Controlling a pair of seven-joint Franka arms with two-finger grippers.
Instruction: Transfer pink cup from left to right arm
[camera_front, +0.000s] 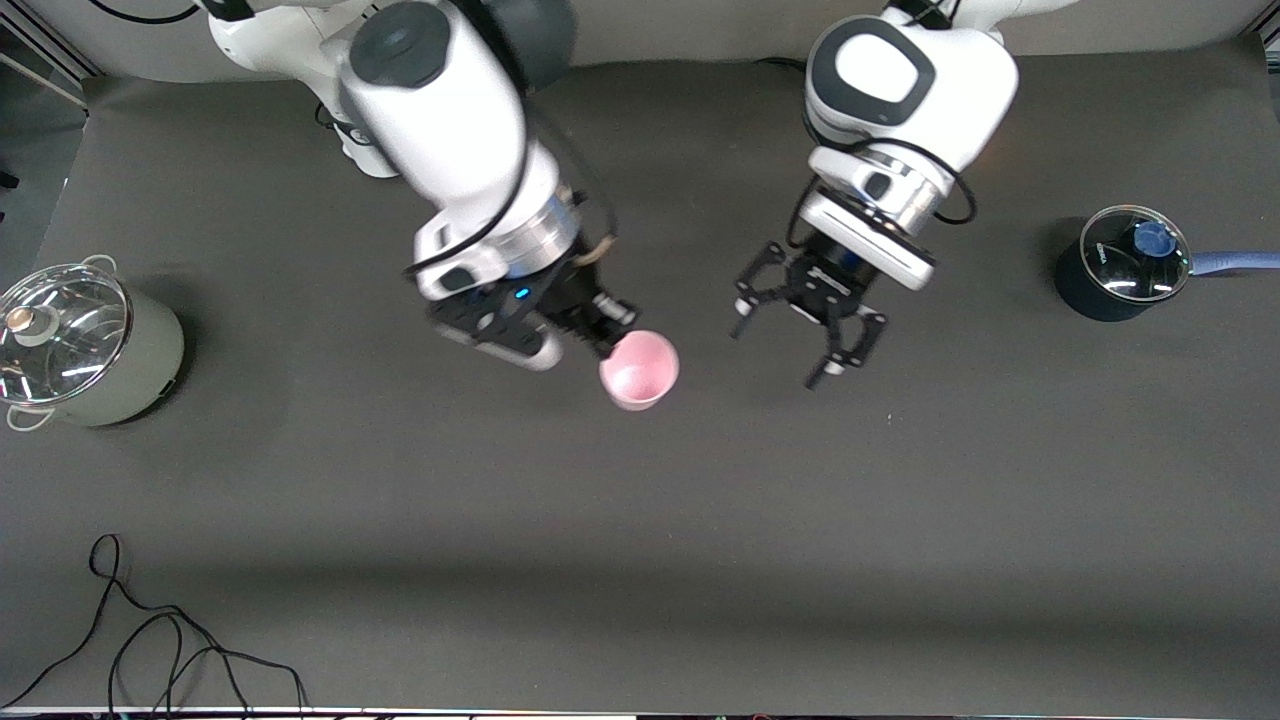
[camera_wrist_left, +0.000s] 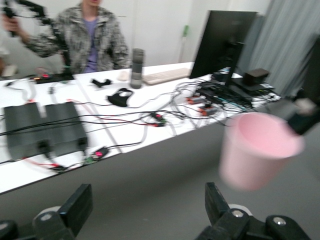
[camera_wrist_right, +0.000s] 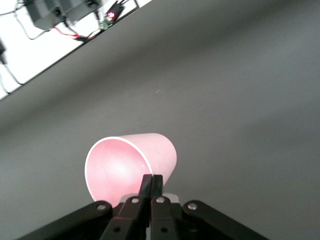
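Pink cup (camera_front: 640, 369) pinched at its rim in right gripper (camera_wrist_right: 150, 181); left gripper (camera_front: 797, 334) spread empty beside it

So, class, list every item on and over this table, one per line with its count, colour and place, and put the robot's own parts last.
Small light-pink tapered cup: one, pink, held above the middle of the table, rim pinched in the right gripper.
Pale green pot with glass lid: one, green, at the right arm's end of the table.
Dark blue pot with glass lid and blue knob: one, navy, at the left arm's end of the table.
Black cable: one, black, on the table edge nearest the front camera, toward the right arm's end.
Dark grey table cover: one, grey.
Right gripper: one, black, shut on the cup's rim.
Left gripper: one, black, open, beside the cup, over the table's middle.
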